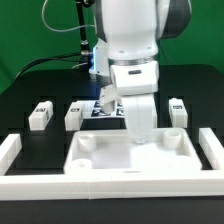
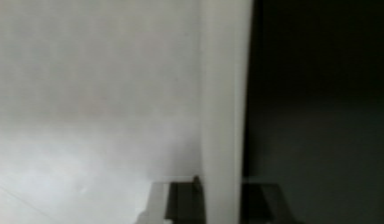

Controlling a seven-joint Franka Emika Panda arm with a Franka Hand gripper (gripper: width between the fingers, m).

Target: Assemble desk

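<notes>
Near square legs (image 1: 40, 114), seemingly plastic tabletop (image 1: 110, 160)

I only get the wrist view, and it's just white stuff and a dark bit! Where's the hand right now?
Observer: The hand is down at the far rim of the white tabletop, near the rim's middle.
Operator: Are there any legs around?
Observer: I see three legs lying beyond the tabletop: two toward the exterior view's left, one toward its right.
Operator: What's around the tabletop?
Observer: Long white border bars run along its near side and both ends.
</notes>
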